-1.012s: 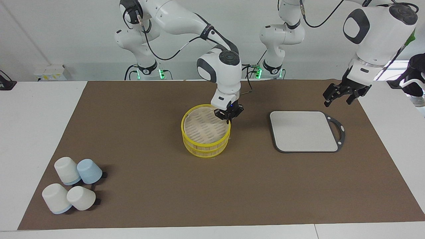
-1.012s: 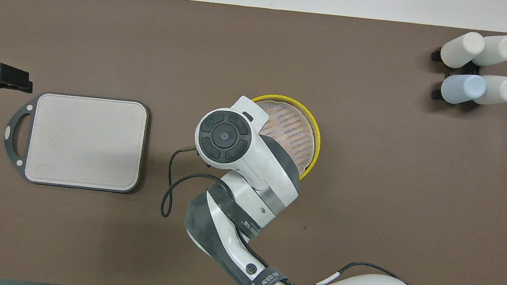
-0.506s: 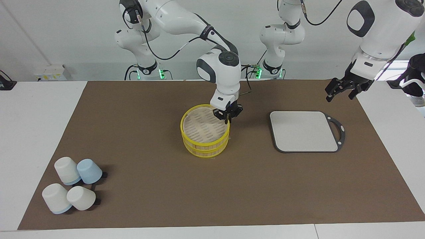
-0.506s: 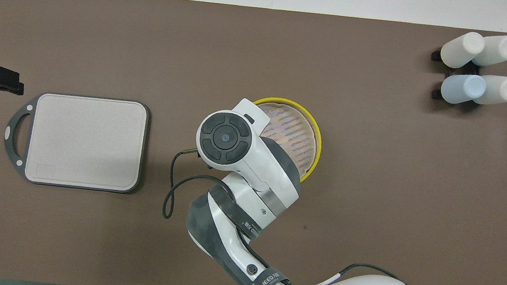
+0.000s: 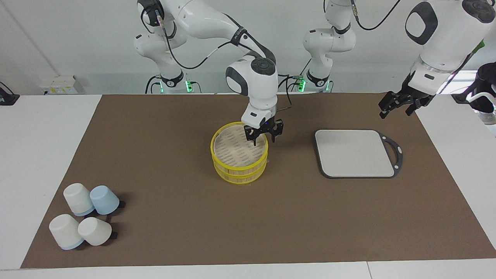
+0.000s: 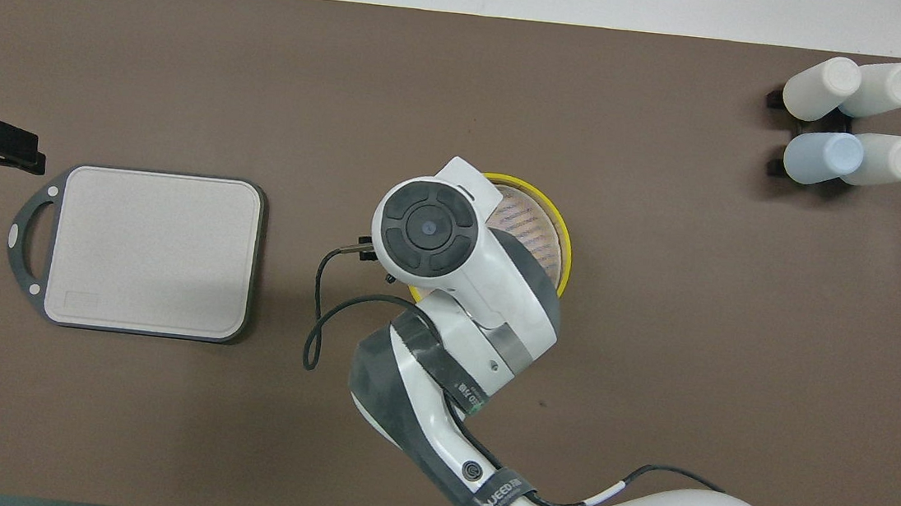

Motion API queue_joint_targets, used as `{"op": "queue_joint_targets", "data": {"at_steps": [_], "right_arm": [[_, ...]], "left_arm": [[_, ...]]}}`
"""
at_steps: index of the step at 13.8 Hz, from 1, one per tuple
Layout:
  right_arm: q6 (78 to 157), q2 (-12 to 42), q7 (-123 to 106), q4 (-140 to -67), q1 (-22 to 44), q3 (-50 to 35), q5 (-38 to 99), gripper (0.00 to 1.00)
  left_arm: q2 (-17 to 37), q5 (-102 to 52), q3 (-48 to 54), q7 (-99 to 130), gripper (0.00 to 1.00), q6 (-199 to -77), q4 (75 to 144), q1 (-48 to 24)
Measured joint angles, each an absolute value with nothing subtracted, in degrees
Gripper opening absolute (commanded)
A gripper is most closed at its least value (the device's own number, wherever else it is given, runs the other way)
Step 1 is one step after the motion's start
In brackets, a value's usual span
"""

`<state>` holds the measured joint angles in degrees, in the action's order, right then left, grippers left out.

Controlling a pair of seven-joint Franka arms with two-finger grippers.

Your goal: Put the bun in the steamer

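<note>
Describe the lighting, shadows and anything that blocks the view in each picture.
Facing view: even, soft light; faint shadows under the cups and beside the steamer; bright window glare past the left gripper. Overhead view: flat light, no glare; the right arm covers much of the steamer and hides the right gripper; the bun cannot be seen.

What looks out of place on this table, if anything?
The four cups at the right arm's end sit tilted in a huddle, not upright. No bun shows: none on the grey board, and the steamer's inside is hidden by its woven lid under the open right tool.
</note>
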<state>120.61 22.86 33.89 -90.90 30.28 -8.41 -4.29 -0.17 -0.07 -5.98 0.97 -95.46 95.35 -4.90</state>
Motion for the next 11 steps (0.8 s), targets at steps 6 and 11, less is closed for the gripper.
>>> {"op": "queue_joint_targets", "data": {"at_steps": [6, 11], "right_arm": [[101.5, 10.5, 19.0, -90.0, 14.0, -8.3, -2.1, 1.00], [90.4, 4.4, 9.9, -90.3, 4.6, -8.4, -1.3, 1.00]], "left_arm": [[-0.2, -0.1, -5.9, 1.0, 1.00, -94.6, 95.3, -4.9], [-0.2, -0.1, -5.8, 1.0, 1.00, -94.6, 95.3, -4.9]]}}
